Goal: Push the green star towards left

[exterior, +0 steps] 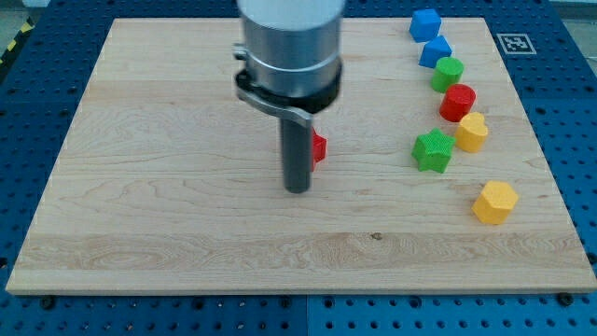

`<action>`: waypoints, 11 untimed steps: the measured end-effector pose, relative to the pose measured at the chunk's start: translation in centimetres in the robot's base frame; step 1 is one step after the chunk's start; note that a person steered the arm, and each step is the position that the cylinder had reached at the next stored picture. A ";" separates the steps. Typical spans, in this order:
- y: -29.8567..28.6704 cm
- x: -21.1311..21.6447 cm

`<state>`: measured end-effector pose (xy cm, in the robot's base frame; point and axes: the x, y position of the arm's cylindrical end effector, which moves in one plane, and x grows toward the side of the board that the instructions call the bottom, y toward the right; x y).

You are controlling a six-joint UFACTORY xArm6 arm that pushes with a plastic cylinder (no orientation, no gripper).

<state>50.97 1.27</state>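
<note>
The green star lies on the wooden board at the view's right, next to a yellow block. My tip rests on the board near the middle, well to the left of the green star. A red block shows just behind the rod on its right side, mostly hidden by it.
A line of blocks runs down the view's right: two blue blocks, a green block, a red cylinder-like block, then the yellow one. Another yellow block lies lower right. A marker tag sits at the board's top right corner.
</note>
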 end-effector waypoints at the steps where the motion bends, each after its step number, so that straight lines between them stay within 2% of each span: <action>1: 9.9 -2.0; 2: 17.2 -2.1; 4: 22.7 -2.1; 5: 23.1 -2.3; 7: 23.2 -5.4; 11: 17.3 -5.6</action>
